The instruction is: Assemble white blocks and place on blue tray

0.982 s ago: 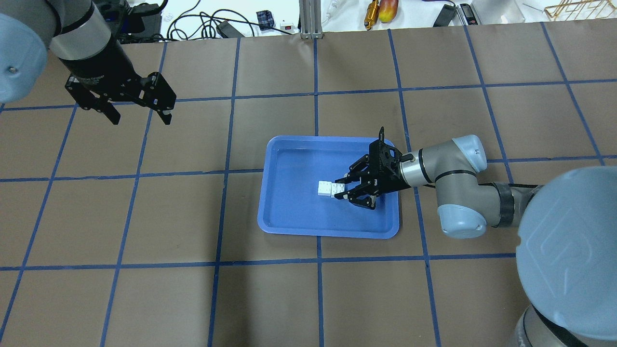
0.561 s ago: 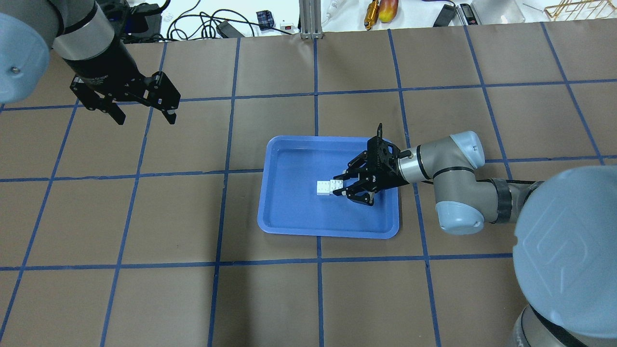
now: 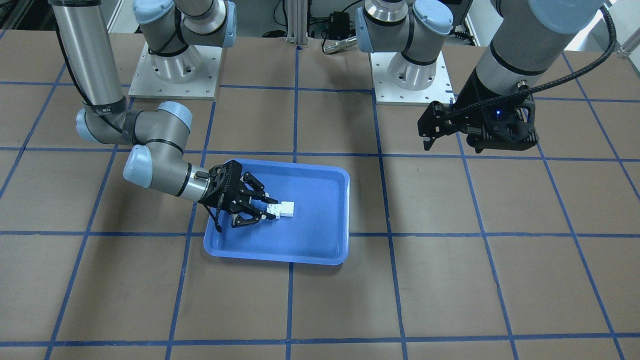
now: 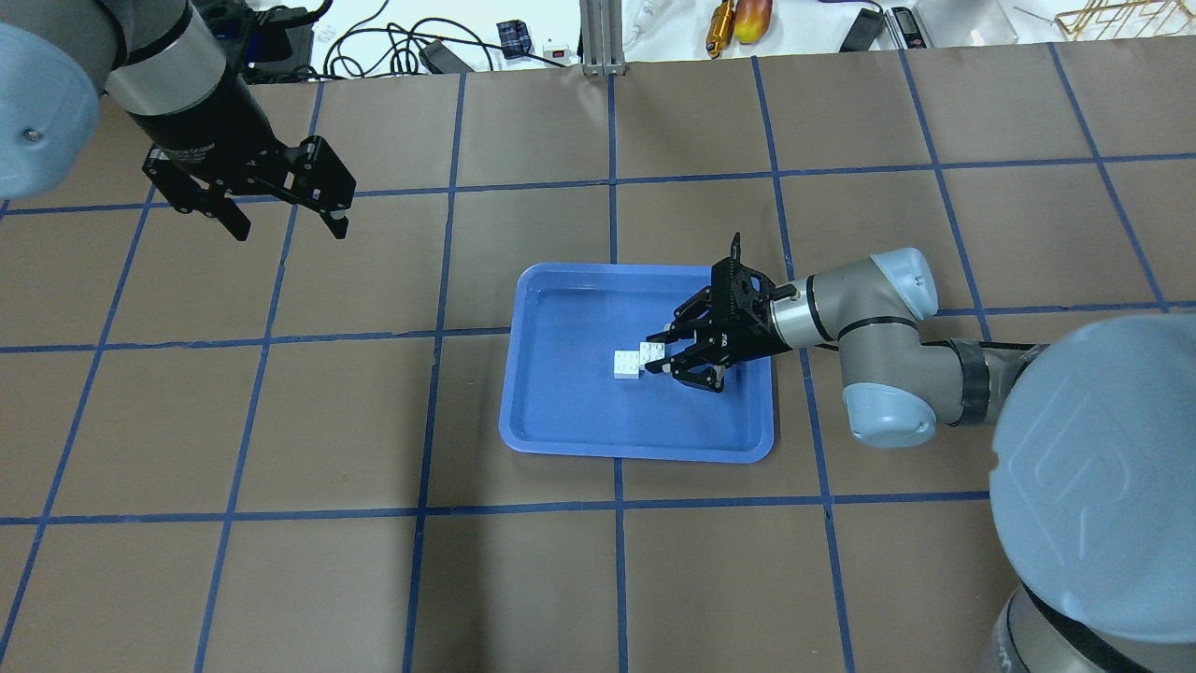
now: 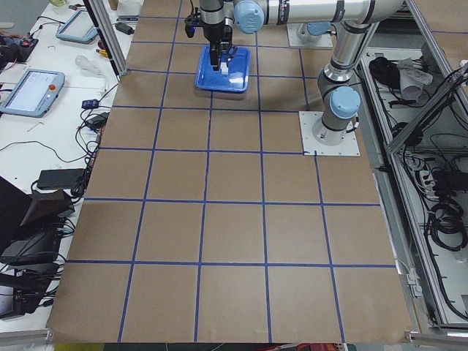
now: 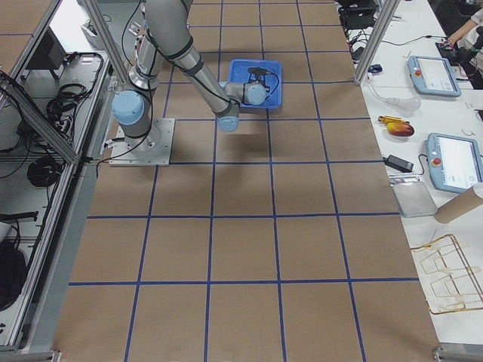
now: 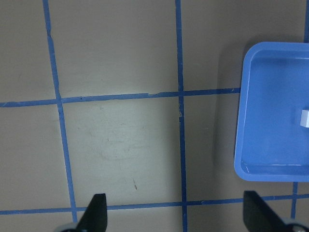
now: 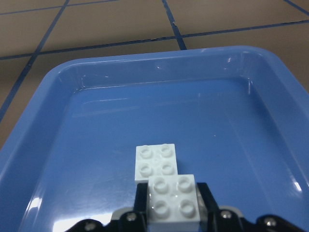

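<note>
The white blocks (image 4: 635,360) are two separate bricks, not yet joined, one held against the other in the blue tray (image 4: 570,402). My right gripper (image 4: 659,351) reaches in over the tray's right rim and is shut on the brick nearest it. In the right wrist view the near brick (image 8: 173,200) sits between the black pads (image 8: 141,193), and the far brick (image 8: 155,162) lies ahead. My left gripper (image 4: 288,224) is open and empty, high over the table's far left. Its view shows the tray's corner (image 7: 270,121).
The tray (image 3: 310,240) stands on brown paper marked with blue tape lines. The two arm base plates (image 3: 172,70) stand at the robot's edge. Cables and tools (image 4: 729,23) lie beyond the far edge.
My right gripper has moved the near white brick a little farther from the robot inside the tray; the far brick has hardly moved. My left gripper has drifted slightly right and away.
</note>
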Motion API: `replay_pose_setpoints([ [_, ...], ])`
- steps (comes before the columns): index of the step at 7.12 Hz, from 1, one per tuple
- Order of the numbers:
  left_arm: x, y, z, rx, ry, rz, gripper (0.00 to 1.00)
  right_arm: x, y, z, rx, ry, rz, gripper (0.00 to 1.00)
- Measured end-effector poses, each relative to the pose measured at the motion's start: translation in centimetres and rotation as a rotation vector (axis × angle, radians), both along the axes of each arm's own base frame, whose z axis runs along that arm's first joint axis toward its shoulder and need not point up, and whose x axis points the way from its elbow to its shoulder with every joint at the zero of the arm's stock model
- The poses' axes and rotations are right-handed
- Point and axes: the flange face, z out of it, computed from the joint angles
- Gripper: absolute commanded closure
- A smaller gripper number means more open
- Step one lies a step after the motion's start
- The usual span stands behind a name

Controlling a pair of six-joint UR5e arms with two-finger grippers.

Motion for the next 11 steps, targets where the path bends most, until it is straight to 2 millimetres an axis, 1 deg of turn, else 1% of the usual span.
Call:
replay_pose_setpoints([
  [2, 0.04, -0.07, 0.02, -0.002, 0.0, 0.0, 0.0, 0.4, 0.17, -0.02, 0.0, 0.003, 0.008, 0.95],
  [7, -0.08, -0.33, -0.01, -0.006, 0.017, 0.001, 0.0, 0.61, 0.73, -0.18, 0.009, 0.016, 0.013, 0.94],
  [8, -0.09, -0.34, 0.02, -0.007, 0.019, 0.001, 0.0, 0.69, 0.83, -0.24, 0.01, 0.016, 0.014, 0.61],
  [9, -0.1, -0.32, 0.13, -0.009, 0.019, 0.001, 0.0, 0.71, 0.86, -0.32, 0.011, 0.016, 0.015, 0.01],
  [11, -0.18, -0.07, 0.55, -0.017, 0.017, -0.001, 0.0, 0.76, 0.95, -0.49, 0.017, 0.017, 0.015, 0.0],
])
